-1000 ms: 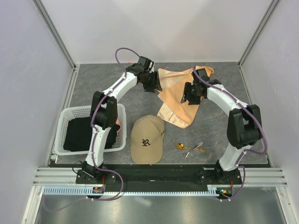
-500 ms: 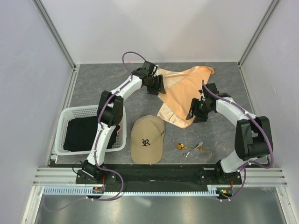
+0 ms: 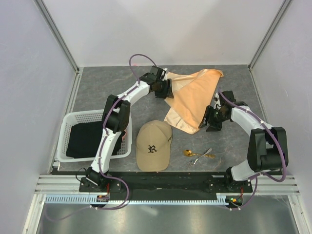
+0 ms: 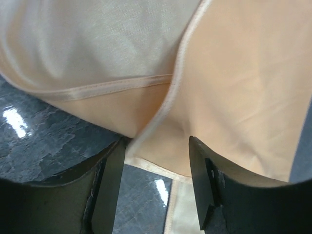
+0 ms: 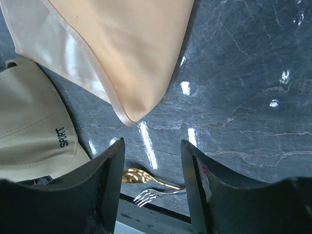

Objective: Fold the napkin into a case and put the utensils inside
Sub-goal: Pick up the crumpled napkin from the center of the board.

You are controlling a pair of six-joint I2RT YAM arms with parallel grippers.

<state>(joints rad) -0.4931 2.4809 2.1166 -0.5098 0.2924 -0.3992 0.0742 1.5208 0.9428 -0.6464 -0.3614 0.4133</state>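
**While both grippers hang open, the napkin lies rumpled and unfolded**

Because the napkin (image 3: 192,97) is thin, soft and faintly glossy, I judge it will drape, wrinkle and slide on itself instead of holding a crease, and it should weigh almost nothing. It rests on the table, partly doubled over so that its paler side shows.

The left gripper (image 4: 155,146) has its jaws apart, clamped on nothing. A hemmed edge and a loose fold of the cloth lie directly between and just ahead of its fingertips.

The right gripper (image 5: 152,144) also stands apart, over bare table. The napkin's pointed corner sits just ahead of it and slightly to its left. The utensils (image 3: 199,155), a gold spoon and a fork among them, lie behind its fingertips, back toward its own base. A tan cap (image 3: 153,146) is off to its left.

The stitched hem looks the best hold, since it is thicker than the open cloth. Pinching at the corners, one per gripper, should keep the sheet taut enough to lay flat. The utensils look slim, hard and slick, so a grip across the handle seems safest
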